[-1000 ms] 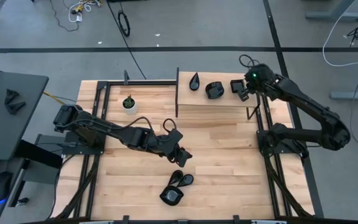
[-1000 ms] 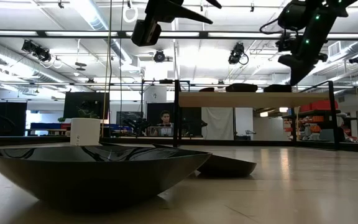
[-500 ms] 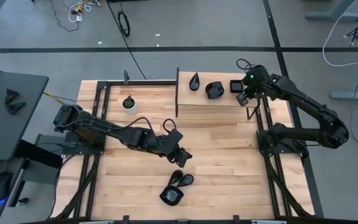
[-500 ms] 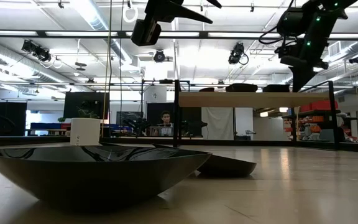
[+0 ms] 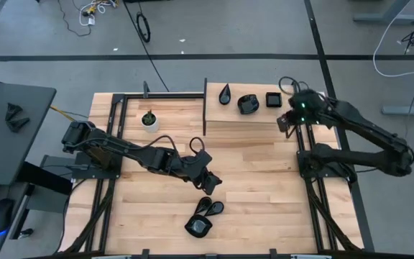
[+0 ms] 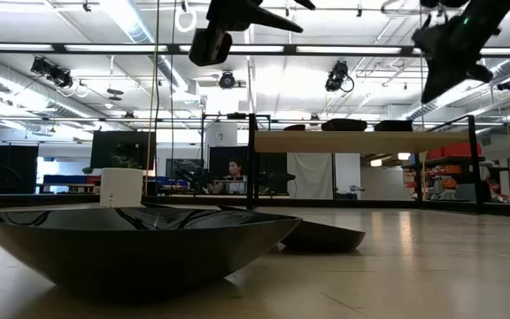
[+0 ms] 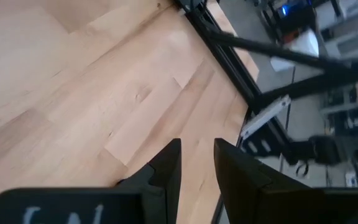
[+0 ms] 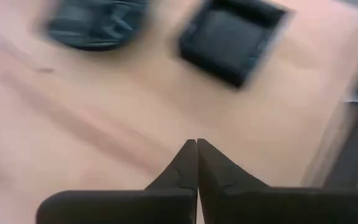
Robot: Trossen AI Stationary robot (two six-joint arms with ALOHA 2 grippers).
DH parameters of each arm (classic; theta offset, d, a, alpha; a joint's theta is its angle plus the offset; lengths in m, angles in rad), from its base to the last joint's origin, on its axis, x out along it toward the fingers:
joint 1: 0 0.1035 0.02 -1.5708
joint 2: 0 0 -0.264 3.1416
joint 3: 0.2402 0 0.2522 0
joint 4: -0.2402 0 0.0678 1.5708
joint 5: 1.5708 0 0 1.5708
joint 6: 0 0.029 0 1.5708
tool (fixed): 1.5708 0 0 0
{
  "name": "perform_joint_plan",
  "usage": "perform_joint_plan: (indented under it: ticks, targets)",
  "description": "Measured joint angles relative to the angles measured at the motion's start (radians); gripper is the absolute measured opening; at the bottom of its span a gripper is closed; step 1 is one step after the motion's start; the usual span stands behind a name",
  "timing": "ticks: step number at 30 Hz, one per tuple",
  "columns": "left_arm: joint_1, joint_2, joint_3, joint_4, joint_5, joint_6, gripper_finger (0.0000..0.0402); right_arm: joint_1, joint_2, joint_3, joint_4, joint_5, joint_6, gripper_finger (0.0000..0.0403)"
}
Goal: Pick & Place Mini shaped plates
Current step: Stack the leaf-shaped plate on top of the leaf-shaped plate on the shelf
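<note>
Looking down in the high view: three mini shaped plates are sitting in a row at upper centre, a teardrop plate [image 5: 225,93], a rounded plate [image 5: 247,103] and a square plate [image 5: 273,99]. Three more plates [image 5: 204,217] are lying at lower centre. The right gripper [image 5: 284,122] is hanging right of centre, empty. The left gripper [image 5: 211,180] is hovering mid-frame.

Low view: a big dark plate [image 6: 140,244] is filling the lower left.

Left wrist view: fingers [image 7: 168,168] are standing slightly apart over bare wood.

Right wrist view: fingertips [image 8: 188,160] are pressing together, empty; the square plate [image 8: 232,38] is showing, blurred, at upper centre.
</note>
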Motion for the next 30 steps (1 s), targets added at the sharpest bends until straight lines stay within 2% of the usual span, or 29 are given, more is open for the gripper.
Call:
perform_joint_plan:
  ticks: [6,9,12,15,20,24,30]
  targets:
    - [-0.018,0.0,0.001,-0.033,0.171,0.102,0.0099,0.382,-0.054,0.001,0.054,0.066,0.263,0.0001]
    - [-0.06,0.0,0.001,-0.115,0.244,0.09,0.0099,0.591,-0.02,0.001,0.097,0.14,0.363,0.0001]
    - [-0.132,0.0,0.001,-0.222,0.263,0.06,0.0099,0.784,0.05,0.001,0.161,0.216,0.448,0.0]
    - [-0.223,0.002,0.001,-0.306,0.22,0.021,0.0099,0.94,0.147,0.001,0.253,0.273,0.494,0.0]
    - [-0.363,0.005,-0.015,-0.325,0.028,-0.114,0.0099,1.11,0.334,0.001,0.402,0.288,0.513,0.0]
    - [-0.416,0.005,-0.065,-0.304,-0.061,-0.209,0.0109,1.187,0.472,0.001,0.468,0.286,0.571,0.0]
    - [-0.44,0.005,-0.188,-0.192,-0.18,-0.309,0.0168,1.246,0.605,0.001,0.559,0.238,0.683,0.0]
